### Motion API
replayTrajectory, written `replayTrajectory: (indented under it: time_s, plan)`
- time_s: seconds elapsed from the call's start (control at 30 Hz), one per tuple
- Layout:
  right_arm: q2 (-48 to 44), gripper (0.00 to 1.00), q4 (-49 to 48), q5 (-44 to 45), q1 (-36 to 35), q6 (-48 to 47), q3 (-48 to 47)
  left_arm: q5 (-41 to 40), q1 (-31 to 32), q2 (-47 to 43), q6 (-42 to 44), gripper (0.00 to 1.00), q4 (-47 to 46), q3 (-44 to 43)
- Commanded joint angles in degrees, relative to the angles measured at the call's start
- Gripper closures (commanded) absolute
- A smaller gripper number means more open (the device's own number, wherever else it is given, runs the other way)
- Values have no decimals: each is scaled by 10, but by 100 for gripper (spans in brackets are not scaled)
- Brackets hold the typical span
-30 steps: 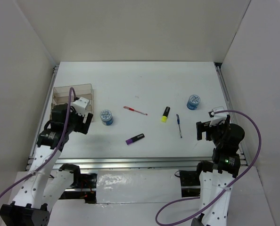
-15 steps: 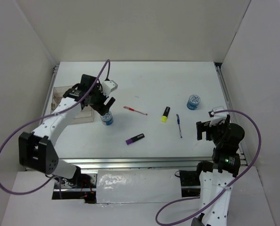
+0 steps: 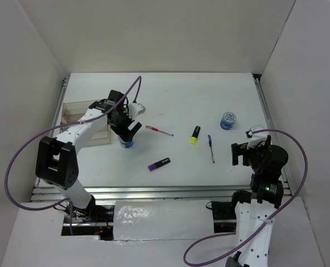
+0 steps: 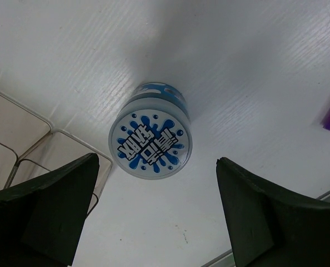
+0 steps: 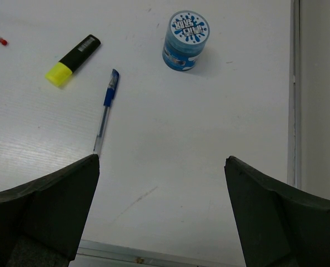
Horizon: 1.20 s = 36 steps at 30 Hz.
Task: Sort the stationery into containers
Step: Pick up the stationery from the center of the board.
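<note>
Fingers (image 4: 54, 211) of the left gripper (image 4: 156, 164) are spread wide and empty over a blue round roll with white patterned top (image 4: 151, 146) left of centre, beside the clear plastic compartmented tray (image 3: 70, 105), into which nothing is seen sorted yet, the right gripper (image 5: 162, 161) being likewise spread and empty.

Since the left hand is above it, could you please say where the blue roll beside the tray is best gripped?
Grip the blue roll across its round side wall, coming straight down from above. It stands upright, patterned top up, and the open left hand is centred over it, so it could likely close on opposite sides. The organiser tray sits close on one side.
</note>
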<state>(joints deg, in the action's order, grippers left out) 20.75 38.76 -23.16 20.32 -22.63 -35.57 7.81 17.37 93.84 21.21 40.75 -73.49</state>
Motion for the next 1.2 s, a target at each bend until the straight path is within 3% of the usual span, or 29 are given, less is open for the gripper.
replayTrajectory:
  time_s: [0.0, 0.27, 0.37, 0.57, 0.7, 0.97, 1.17]
  plan:
    - [3, 0, 3, 1, 4, -4, 1, 0, 2, 21, 3, 1, -5, 0]
    - [6, 0, 4, 1, 4, -5, 0, -12, 7, 59, -11, 4, -33, 0]
    - [3, 0, 3, 0, 5, -5, 1, -17, 7, 71, -16, 11, -39, -1]
    - [5, 0, 4, 0, 4, -5, 0, -19, 8, 74, -16, 29, -37, -5]
    - [6, 0, 3, 0, 5, -6, 1, -11, 8, 73, -17, 51, -18, -24]
    - [8, 0, 4, -1, 4, -7, 0, 28, -2, 73, -37, 80, 100, -249]
    - [8, 0, 5, -2, 4, -7, 0, 30, -99, 142, -56, 91, 170, -443]
